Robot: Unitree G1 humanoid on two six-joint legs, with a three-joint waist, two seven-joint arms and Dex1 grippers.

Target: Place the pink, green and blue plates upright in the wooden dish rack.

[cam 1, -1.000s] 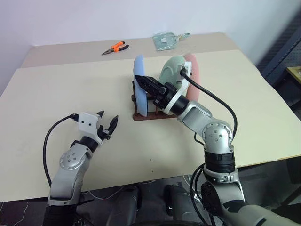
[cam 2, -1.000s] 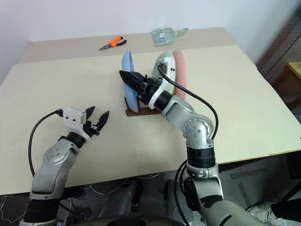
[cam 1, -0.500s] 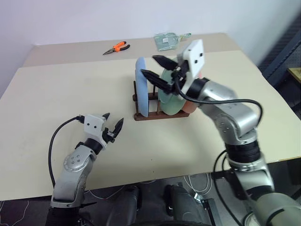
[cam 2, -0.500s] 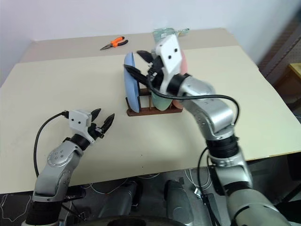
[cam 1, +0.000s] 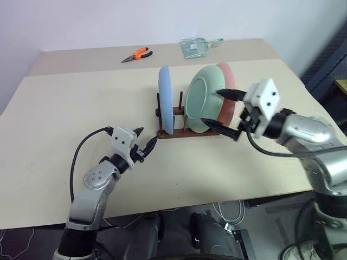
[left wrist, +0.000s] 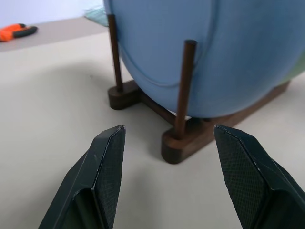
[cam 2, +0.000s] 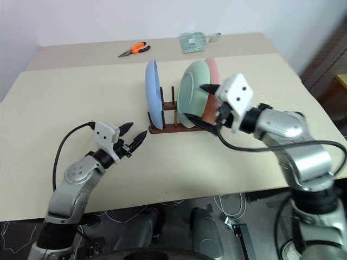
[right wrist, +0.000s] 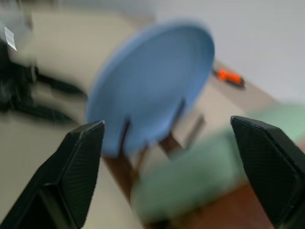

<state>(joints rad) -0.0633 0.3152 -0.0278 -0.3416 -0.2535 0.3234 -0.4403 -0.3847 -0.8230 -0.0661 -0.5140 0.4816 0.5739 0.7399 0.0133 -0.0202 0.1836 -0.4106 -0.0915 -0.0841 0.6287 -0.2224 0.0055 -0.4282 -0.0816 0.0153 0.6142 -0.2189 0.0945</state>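
three plates [cam 1: 201, 105], one rack [cam 1: 187, 132], one pliers [cam 1: 136, 54]

Silver-grey jointed arms with round elbow housings; white boxy wrist blocks, each fed by a looping black cable. Black tapered fingers [left wrist: 240, 167] with a fine cross-hatched texture on the left gripper [cam 1: 145, 142] and right gripper [cam 1: 219, 110].

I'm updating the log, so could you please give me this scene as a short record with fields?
rack: on the table, holding three plates
blue plate: upright, left end
green plate: leaning, in the middle
pink plate: behind the green one
left pincer: open, empty, near the rack's left end
right pincer: open wide, empty, beside the green plate
pliers: far edge
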